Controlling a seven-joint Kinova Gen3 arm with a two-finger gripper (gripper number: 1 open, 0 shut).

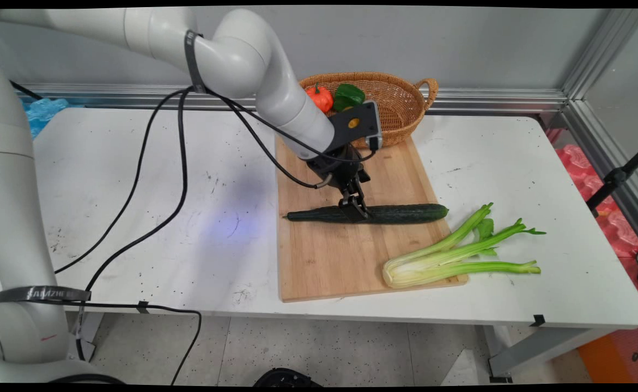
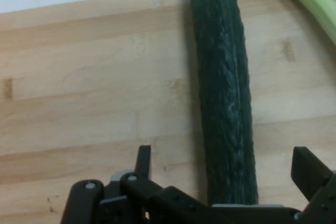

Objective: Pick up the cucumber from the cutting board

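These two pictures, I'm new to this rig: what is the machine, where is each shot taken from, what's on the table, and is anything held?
The machine is a white robot arm ending in a black gripper with two fingers. The main view looks down across the white table from a fixed camera. The hand view comes from a camera on the hand, looking along the fingers. A cutting board carries a cucumber; celery lies half on the board's corner. A basket behind holds an orange pepper and a green pepper. Nothing is lifted: the open fingers straddle the cucumber, which lies on the board.
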